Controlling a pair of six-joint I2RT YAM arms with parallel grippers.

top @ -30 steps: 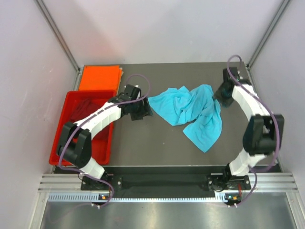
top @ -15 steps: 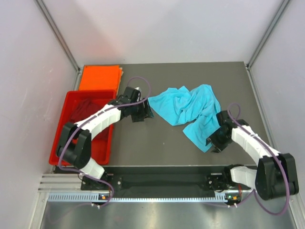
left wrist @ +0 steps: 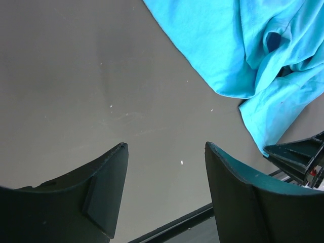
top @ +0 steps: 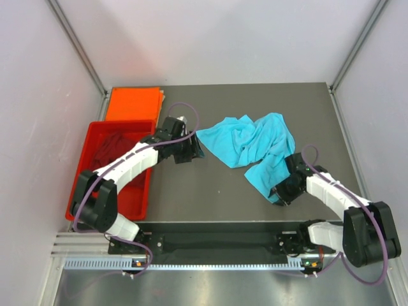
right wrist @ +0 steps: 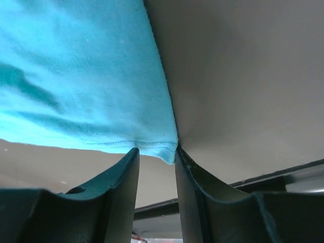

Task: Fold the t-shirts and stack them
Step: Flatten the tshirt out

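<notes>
Right claw swung in to blue shirt near corner, jaws narrowing on hem, grip unclear. Left claw wide open, empty. Likely flattening before fold.

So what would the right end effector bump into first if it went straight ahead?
The blue shirt: its corner lies just ahead of the right end effector, about between the tips.
</notes>
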